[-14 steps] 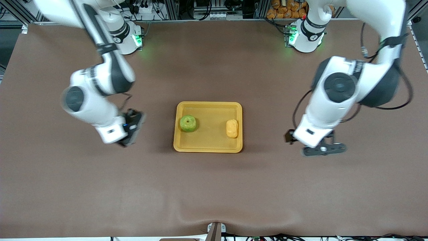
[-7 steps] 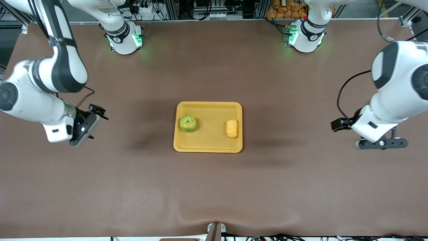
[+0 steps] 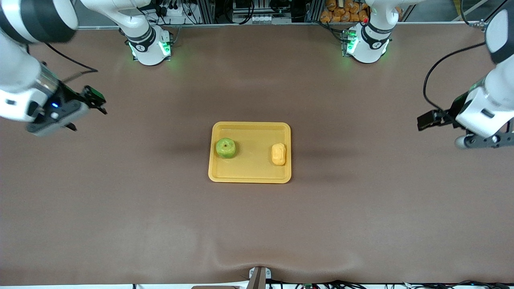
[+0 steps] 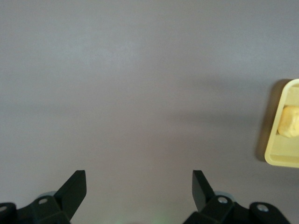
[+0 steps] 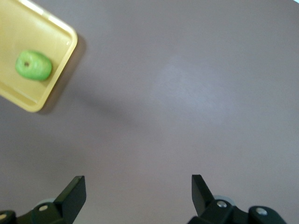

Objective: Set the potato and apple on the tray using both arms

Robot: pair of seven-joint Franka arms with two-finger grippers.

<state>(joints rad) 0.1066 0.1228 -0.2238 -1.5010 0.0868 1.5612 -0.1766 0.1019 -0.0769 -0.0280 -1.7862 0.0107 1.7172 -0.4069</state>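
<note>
- The brown cloth-covered table is being seen with only the tray and its load on it, near the middle.
- The flat rectangular yellow-orange plastic tray with a low rim is being used as the drop spot; both fruits are lying inside it, apart from each other.
- The small round light-green apple is sitting on the tray at the end toward the right arm, stem dimple up.
- The small oblong yellow-orange potato is lying on the tray at the end toward the left arm, close by the rim.
- The left gripper is being held over bare table at the left arm's end, well apart from the tray, fingers spread wide, nothing between them.
- The right gripper is being held over bare table at the right arm's end, fingers spread wide, nothing carried.
- The task is being judged done: both items placed, nothing left to move.
</note>
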